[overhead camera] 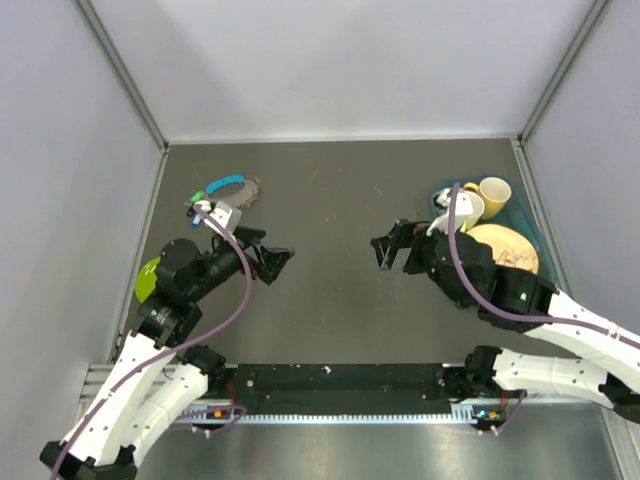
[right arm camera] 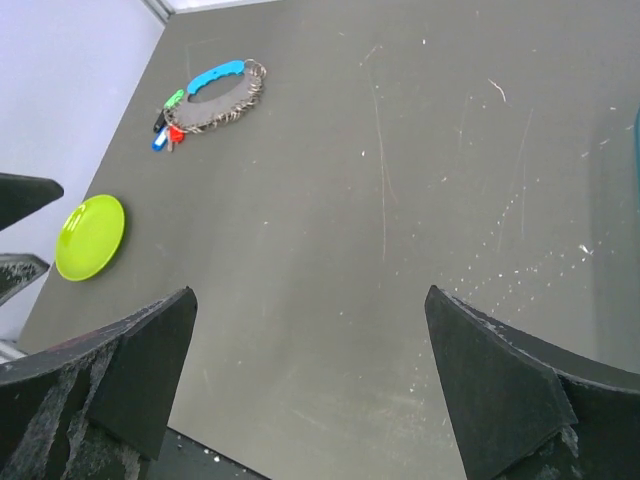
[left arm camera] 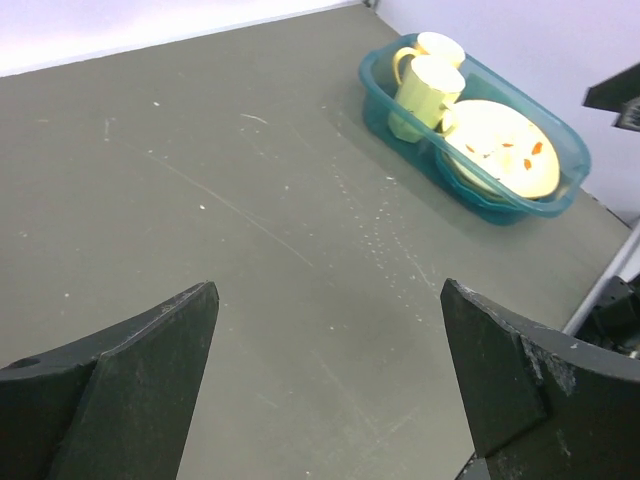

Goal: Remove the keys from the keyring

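Observation:
The keyring (overhead camera: pixel 232 187) lies on the dark table at the far left: a curved bright-blue tab joined to a silvery toothed strap. It also shows in the right wrist view (right arm camera: pixel 220 90). The tiny keys (right arm camera: pixel 166 125), with green, blue and red heads, cluster at its left end; in the top view (overhead camera: pixel 196 203) they sit just beyond my left arm. My left gripper (overhead camera: pixel 281 261) is open and empty, nearer than the keyring and to its right. My right gripper (overhead camera: pixel 384 248) is open and empty at mid-table.
A lime-green round dish (overhead camera: pixel 146 279) lies at the left edge, partly under my left arm, and shows in the right wrist view (right arm camera: pixel 90 236). A teal tub (overhead camera: pixel 525 215) with yellow mugs (overhead camera: pixel 494 192) and a plate stands at the far right, also in the left wrist view (left arm camera: pixel 565 135).

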Controlling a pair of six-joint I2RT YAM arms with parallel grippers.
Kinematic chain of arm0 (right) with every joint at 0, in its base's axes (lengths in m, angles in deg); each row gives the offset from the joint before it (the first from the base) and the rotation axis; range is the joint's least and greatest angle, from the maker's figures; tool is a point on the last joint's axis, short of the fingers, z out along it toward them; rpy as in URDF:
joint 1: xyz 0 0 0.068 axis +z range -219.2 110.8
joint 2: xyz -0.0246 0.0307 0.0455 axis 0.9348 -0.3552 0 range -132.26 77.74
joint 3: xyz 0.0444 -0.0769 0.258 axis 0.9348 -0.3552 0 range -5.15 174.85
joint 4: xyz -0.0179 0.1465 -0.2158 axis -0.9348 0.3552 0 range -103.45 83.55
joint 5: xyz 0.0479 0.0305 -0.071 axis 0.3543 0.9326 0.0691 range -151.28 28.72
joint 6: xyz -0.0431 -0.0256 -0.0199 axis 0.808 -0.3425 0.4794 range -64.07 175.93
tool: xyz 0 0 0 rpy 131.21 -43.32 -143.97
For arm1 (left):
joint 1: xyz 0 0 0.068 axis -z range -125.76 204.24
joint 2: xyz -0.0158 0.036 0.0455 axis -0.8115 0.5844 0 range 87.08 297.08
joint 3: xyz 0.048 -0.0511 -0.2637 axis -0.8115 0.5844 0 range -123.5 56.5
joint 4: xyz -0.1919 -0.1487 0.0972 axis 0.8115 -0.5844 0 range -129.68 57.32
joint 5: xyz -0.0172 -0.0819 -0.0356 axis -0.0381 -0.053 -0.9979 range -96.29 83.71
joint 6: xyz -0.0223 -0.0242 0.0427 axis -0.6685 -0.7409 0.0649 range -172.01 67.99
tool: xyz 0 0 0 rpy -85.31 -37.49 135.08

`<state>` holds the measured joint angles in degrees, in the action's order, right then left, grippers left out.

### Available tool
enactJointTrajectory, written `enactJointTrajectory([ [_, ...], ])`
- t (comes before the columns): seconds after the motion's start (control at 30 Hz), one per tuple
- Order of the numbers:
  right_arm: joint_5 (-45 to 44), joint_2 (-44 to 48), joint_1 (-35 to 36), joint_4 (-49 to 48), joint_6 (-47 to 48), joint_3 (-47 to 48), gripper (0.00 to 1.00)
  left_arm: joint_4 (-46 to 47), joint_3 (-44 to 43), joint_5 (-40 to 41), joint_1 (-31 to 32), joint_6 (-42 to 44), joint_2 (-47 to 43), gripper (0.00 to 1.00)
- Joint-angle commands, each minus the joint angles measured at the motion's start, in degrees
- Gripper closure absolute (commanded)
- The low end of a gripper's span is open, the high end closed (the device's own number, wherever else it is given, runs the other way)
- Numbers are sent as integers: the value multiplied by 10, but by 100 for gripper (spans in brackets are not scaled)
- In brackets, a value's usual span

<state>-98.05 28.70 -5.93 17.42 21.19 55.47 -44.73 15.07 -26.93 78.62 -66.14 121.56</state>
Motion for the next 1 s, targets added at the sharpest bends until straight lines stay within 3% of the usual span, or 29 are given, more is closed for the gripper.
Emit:
enactJointTrajectory([
  [0.0, 20, 24, 5, -23, 9, -20, 1, -5, -15, 57, 0, 20, 6, 1],
  [0.33, 32, 71, 5, -27, 22, -61, 1, -56, -52, 233, 1, 32, 51, 1],
  [0.5, 35, 91, 5, -28, 26, -74, 1, -122, -131, 364, -27, 26, 163, 4],
  [0.53, 39, 99, 5, -29, 26, -75, 1, -126, -143, 365, -41, 28, 181, 10],
  [0.83, 113, 112, 5, -54, 46, -96, 1, -120, -268, 303, -193, -41, 399, 24],
  [0.97, 160, 121, 5, -57, 61, -98, 1, -119, -319, 253, -262, -77, 516, 37],
])
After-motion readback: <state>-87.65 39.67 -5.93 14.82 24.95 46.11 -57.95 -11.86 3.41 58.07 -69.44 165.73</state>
